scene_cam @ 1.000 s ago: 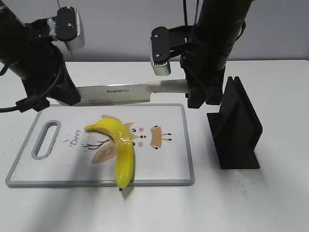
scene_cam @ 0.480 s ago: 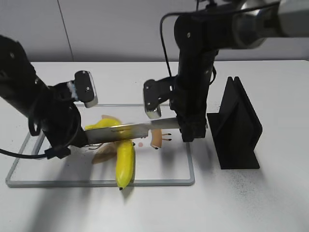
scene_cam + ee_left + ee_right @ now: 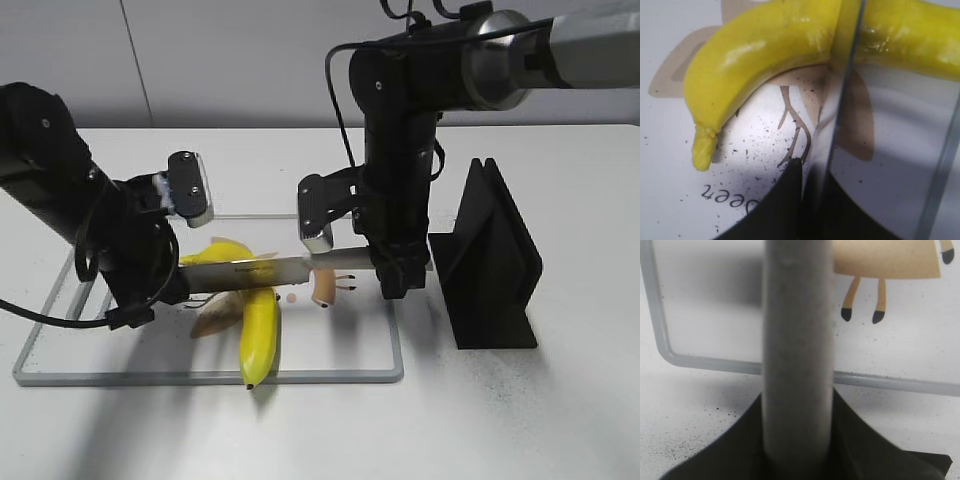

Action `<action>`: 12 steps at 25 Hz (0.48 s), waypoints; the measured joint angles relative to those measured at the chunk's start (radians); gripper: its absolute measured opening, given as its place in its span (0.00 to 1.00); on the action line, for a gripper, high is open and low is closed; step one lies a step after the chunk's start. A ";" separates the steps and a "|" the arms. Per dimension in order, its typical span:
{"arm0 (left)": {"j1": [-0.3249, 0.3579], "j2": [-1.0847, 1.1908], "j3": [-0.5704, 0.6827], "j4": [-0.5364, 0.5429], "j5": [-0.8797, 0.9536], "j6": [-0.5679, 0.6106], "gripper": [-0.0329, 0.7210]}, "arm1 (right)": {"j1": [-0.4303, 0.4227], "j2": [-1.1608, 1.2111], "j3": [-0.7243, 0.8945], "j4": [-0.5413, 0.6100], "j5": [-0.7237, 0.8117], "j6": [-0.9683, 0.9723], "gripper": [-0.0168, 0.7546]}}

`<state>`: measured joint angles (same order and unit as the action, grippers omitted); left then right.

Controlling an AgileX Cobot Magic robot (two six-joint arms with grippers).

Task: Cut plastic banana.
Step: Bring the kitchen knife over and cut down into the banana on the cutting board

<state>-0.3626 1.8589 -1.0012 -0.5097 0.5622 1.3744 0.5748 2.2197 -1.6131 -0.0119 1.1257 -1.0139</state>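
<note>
White tabletop (image 3: 560, 420) under a plain pale wall, faintly speckled with dark dust in both wrist views.

Plastic banana (image 3: 256, 320) lying on the cutting board (image 3: 330, 345), curved, stem end toward the left arm, dark tip hanging just over the board's near edge. Crossed at its bend by the knife (image 3: 270, 270), blade held edge-down and touching the yellow skin; in the left wrist view, blade (image 3: 840, 100) seen edge-on, splitting the banana (image 3: 760, 50) visually into two parts, though whether cut through cannot be told.

Right gripper (image 3: 392, 275) clenched on the knife's grey handle (image 3: 797, 355), which fills the right wrist view. Left gripper (image 3: 165, 290) low at the blade's far end, one dark finger (image 3: 785, 200) right against the steel; clamped or merely touching cannot be told.

Board white with a grey rim (image 3: 660, 330), printed with a cartoon deer and the word "Deer", seen upside down in the left wrist view (image 3: 722, 192). Small dark lettering on the blade, too small to read.

Black knife stand (image 3: 490, 270) upright on the table just right of the board.
</note>
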 joint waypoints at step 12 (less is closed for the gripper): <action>0.003 -0.127 -0.129 0.114 0.113 -0.014 0.05 | -0.001 -0.129 -0.074 -0.033 0.020 0.016 0.25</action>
<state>-0.3593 1.7323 -1.1300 -0.3956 0.6747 1.3604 0.5738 2.0906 -1.6875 -0.0446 1.1456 -0.9978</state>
